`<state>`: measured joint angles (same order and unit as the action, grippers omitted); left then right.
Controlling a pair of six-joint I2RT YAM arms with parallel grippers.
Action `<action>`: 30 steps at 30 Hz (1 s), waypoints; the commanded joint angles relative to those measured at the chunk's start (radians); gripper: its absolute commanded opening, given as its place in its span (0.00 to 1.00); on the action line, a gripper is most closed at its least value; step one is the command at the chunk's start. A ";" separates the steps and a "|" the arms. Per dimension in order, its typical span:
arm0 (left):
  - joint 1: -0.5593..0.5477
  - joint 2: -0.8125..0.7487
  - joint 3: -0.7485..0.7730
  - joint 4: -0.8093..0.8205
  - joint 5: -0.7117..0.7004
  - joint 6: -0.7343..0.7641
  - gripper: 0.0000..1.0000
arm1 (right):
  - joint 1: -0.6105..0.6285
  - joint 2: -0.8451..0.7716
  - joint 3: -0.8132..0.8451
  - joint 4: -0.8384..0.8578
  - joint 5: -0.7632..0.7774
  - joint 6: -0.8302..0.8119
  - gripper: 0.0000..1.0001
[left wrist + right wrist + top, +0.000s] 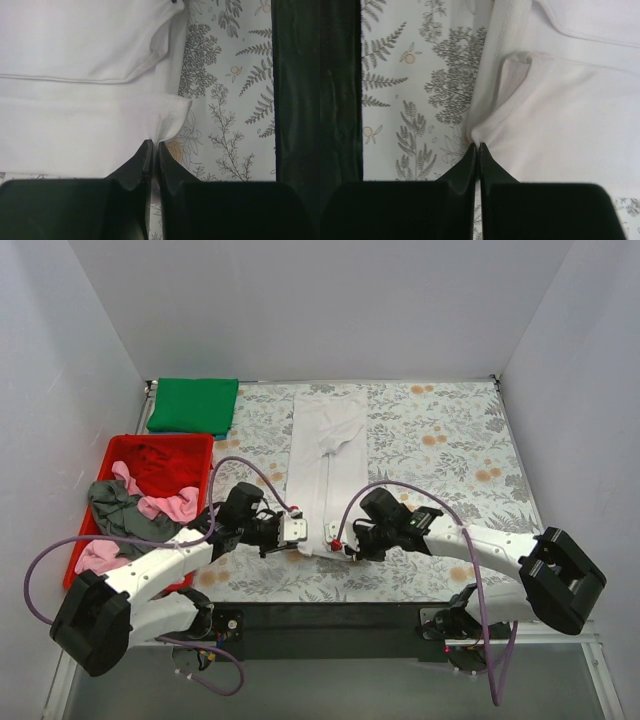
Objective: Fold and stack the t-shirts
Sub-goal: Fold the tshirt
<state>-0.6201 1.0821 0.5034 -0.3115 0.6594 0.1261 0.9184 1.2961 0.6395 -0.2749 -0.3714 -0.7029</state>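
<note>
A white t-shirt lies folded into a long narrow strip down the middle of the table. My left gripper is shut on its near left corner, the cloth pinched between the fingertips. My right gripper is shut on the near right corner, white fabric bunching at its tips. A folded green t-shirt rests at the far left. Red, pink and grey t-shirts lie heaped in the bin.
The red plastic bin stands at the left edge. A grey floral cloth covers the table. A black strip runs along the near edge by the arm bases. White walls enclose the table on three sides.
</note>
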 commanded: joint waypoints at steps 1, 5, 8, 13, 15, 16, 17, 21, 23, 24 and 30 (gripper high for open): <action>0.034 0.007 0.091 -0.044 0.019 -0.011 0.00 | -0.062 0.002 0.078 -0.079 -0.026 -0.012 0.01; 0.135 0.137 0.197 -0.041 0.065 0.038 0.00 | -0.163 0.058 0.173 -0.113 -0.047 -0.134 0.01; 0.169 0.220 0.286 -0.015 0.081 0.078 0.00 | -0.202 0.127 0.264 -0.124 -0.057 -0.200 0.01; 0.244 0.426 0.427 0.041 0.104 0.133 0.00 | -0.297 0.274 0.406 -0.133 -0.067 -0.352 0.01; 0.270 0.517 0.510 0.045 0.109 0.155 0.00 | -0.335 0.343 0.483 -0.139 -0.069 -0.403 0.01; 0.279 0.548 0.533 0.063 0.109 0.162 0.00 | -0.348 0.370 0.509 -0.139 -0.070 -0.415 0.01; 0.293 0.577 0.558 0.071 0.114 0.167 0.00 | -0.369 0.394 0.535 -0.147 -0.075 -0.426 0.01; 0.319 0.720 0.723 0.091 0.121 0.182 0.00 | -0.417 0.524 0.687 -0.158 -0.073 -0.481 0.01; 0.330 0.795 0.773 0.101 0.121 0.185 0.00 | -0.437 0.566 0.736 -0.164 -0.069 -0.498 0.01; 0.333 0.815 0.791 0.117 0.123 0.185 0.00 | -0.443 0.603 0.758 -0.164 -0.072 -0.501 0.01; 0.344 0.933 0.883 0.195 0.111 0.172 0.00 | -0.472 0.725 0.896 -0.165 -0.066 -0.518 0.01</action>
<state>-0.2848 2.0029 1.3384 -0.1833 0.7628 0.2844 0.4580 1.9842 1.4693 -0.4137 -0.4328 -1.1656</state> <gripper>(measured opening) 0.040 0.023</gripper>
